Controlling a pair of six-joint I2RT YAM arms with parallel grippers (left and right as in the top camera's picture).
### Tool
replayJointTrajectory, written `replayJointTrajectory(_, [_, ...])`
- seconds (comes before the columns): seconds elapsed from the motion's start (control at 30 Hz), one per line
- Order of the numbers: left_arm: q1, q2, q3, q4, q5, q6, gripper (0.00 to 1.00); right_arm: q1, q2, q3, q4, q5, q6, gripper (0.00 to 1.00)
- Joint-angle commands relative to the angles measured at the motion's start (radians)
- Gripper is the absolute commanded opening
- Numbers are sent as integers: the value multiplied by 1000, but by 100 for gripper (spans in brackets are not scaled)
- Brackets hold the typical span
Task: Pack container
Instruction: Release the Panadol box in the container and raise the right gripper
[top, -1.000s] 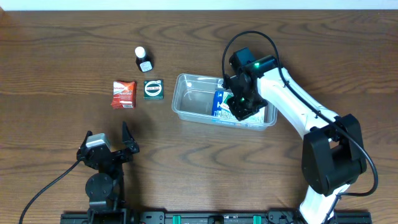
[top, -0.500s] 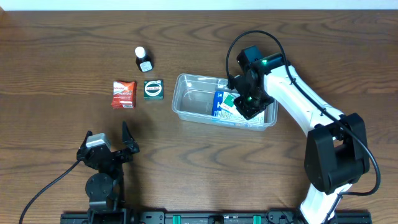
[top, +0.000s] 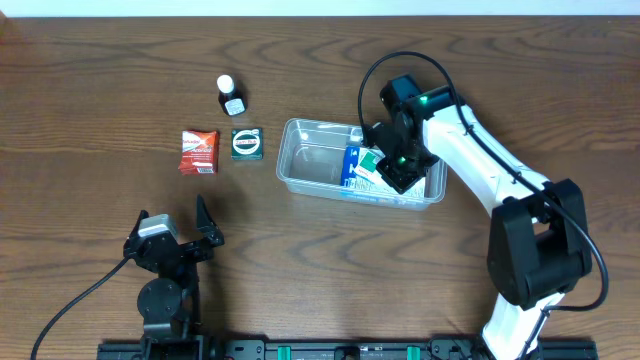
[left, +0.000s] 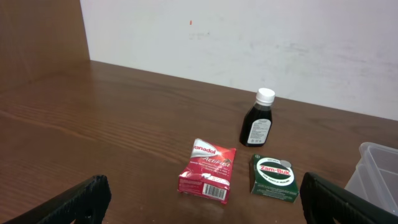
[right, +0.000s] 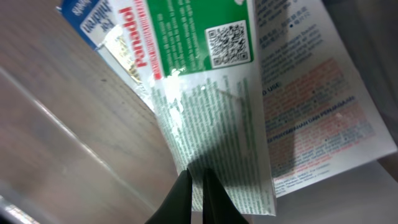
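The clear plastic container (top: 300, 127) stands at the table's middle; its corner also shows in the left wrist view (left: 375, 171). Inside it lie a blue packet (top: 351, 166) and a green and white packet (top: 369, 160). My right gripper (top: 392, 170) is down inside the container, shut. In the right wrist view its tips (right: 193, 174) sit at the lower edge of the green and white packet (right: 211, 81), which lies tilted over the blue packet (right: 84, 18). My left gripper (top: 175, 222) is open and empty near the front edge.
To the left of the container lie a red packet (top: 198, 150), a green Zam-Buk box (top: 246, 143) and a dark bottle with a white cap (top: 230, 96). All three show ahead of the left gripper (left: 204, 190). The blue packet has a white printed face.
My right gripper shifted a little to the right inside the container, then held nearly still. The left arm and the items outside have not moved.
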Motion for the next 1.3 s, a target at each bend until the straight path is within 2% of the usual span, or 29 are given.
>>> replayJointTrajectory(0.0, [4,-1,-23,-34,-23,-5,98,-4,40,-8,10,26,-41,6])
replayJointTrajectory(0.6, [4,-1,-23,-34,-23,-6,98,-39,63,-7,126,312,-53,3])
replayJointTrajectory(0.8, [4,-1,-23,-34,-23,-5,98,-33,61,43,98,283,-63,1])
replayJointTrajectory(0.93, [4,-1,-23,-34,-23,-6,98,-32,56,139,32,257,-63,5])
replayJointTrajectory(1.03, [4,-1,-23,-34,-23,-5,98,-32,47,244,-43,204,-71,10])
replayJointTrajectory(1.1, [4,-1,-23,-34,-23,-5,98,-36,40,314,-89,177,-71,17])
replayJointTrajectory(1.2, [4,-1,-23,-34,-23,-5,98,-51,28,419,-149,138,-70,34])
replayJointTrajectory(1.27, [4,-1,-23,-34,-23,-5,98,-68,22,478,-175,137,-58,53])
